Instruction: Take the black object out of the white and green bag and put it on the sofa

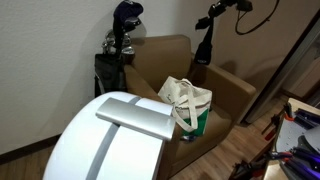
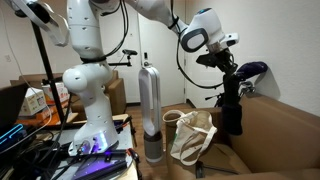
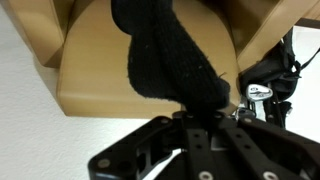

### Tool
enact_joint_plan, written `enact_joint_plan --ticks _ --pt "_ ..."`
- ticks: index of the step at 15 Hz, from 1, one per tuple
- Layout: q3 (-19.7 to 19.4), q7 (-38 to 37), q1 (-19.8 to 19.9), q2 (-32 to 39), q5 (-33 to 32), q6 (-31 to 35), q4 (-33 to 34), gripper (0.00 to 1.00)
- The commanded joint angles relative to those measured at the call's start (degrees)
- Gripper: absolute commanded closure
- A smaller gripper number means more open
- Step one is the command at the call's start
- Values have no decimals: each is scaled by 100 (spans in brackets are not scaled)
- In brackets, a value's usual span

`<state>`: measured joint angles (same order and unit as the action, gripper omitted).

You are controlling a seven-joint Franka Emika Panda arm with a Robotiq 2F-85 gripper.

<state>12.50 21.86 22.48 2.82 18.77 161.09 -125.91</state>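
Note:
My gripper (image 1: 211,20) (image 2: 226,66) is shut on the black object (image 1: 205,50) (image 2: 231,106), a long soft black cloth piece that hangs down from the jaws above the sofa. In the wrist view the black object (image 3: 165,50) fills the upper middle, pinched between the fingers (image 3: 200,112). The white and green bag (image 1: 186,105) (image 2: 190,135) sits slumped on the seat of the brown sofa (image 1: 232,93) (image 2: 280,140), below and beside the hanging cloth. The sofa's seat and arms show in the wrist view (image 3: 100,92).
A black golf bag with clubs (image 1: 120,50) (image 3: 265,92) stands behind the sofa by the wall. A large white rounded thing (image 1: 110,140) is in front of the sofa. A tall silver cylinder (image 2: 150,110) and the robot base (image 2: 85,95) stand beside it.

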Motion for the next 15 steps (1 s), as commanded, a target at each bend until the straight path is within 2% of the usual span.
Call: enact_joint_plan --ticks 1,4,6,7,10,13,15 --pt "-43 393 79 191 396 -307 -236 93" --pt "15 939 131 742 1030 -418 -308 93" --pt "-41 957 137 1122 1023 -188 -360 93" --pt "-442 963 -204 1285 1039 -166 -345 93" --pt "-590 792 -142 1649 873 -98 -289 93" --pt "-563 818 -19 1971 898 -142 -177 93" --pt "-381 1067 65 2247 978 103 -110 93"
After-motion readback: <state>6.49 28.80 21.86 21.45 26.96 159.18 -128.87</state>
